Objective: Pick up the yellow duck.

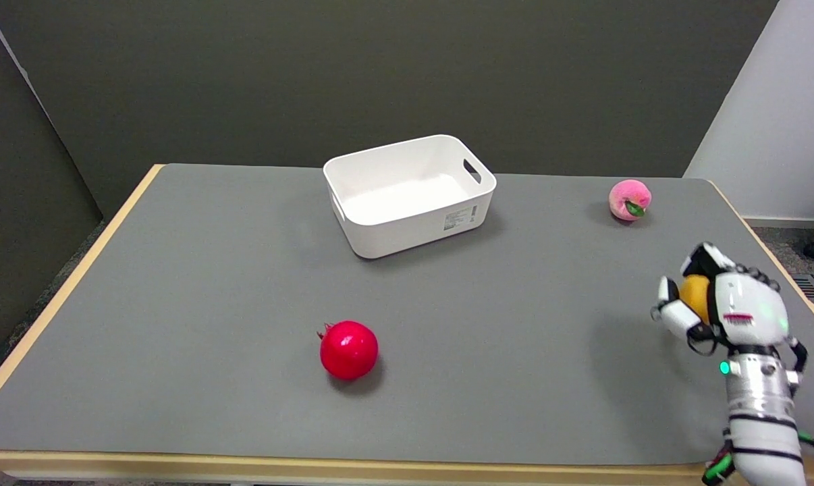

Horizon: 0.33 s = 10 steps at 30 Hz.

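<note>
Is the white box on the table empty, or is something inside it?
Empty. The white box stands upright and open on the table, and only its bare white floor shows inside.

Yellow-orange duck (pixel 694 294), black-and-white right hand (pixel 721 304), glossy red pomegranate (pixel 348 349), pink peach (pixel 629 199) with green leaf, plain white bin (pixel 410 196), grey tabletop (pixel 211 324) with pale wood edging
</note>
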Tool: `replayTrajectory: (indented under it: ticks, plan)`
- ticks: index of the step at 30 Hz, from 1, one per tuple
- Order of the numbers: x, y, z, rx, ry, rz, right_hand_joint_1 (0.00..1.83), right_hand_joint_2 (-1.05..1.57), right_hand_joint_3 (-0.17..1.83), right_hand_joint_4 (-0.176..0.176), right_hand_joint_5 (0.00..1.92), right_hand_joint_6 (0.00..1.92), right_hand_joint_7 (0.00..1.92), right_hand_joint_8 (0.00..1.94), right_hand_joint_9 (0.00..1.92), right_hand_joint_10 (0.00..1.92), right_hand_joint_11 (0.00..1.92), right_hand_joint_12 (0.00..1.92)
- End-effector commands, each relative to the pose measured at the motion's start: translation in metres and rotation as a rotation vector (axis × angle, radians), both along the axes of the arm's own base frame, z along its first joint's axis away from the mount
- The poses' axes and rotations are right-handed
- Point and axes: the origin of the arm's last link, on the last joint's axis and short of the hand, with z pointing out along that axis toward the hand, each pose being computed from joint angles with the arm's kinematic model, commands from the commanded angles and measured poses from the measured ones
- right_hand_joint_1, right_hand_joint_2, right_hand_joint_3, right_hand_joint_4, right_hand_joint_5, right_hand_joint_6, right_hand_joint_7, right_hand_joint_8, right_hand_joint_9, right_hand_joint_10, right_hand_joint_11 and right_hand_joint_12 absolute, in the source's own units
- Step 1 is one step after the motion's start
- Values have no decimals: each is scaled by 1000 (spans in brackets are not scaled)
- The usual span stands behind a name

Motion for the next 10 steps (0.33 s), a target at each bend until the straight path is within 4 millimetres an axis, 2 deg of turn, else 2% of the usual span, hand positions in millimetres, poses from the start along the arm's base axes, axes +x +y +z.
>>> replayTrajectory:
  ticks: [1, 4, 10]
  plan:
    - [95, -100, -44, 308, 129, 288, 789, 1160, 626, -27, 479, 1921, 641, 1941, 1144, 1921, 963, 1921]
    - [108, -131, -54, 352, 129, 292, 791, 1159, 627, -29, 480, 1921, 646, 1941, 1155, 1921, 978, 1921]
    - [137, -206, -76, 434, 112, 306, 792, 1168, 614, -35, 475, 1921, 646, 1941, 1149, 1921, 968, 1921]
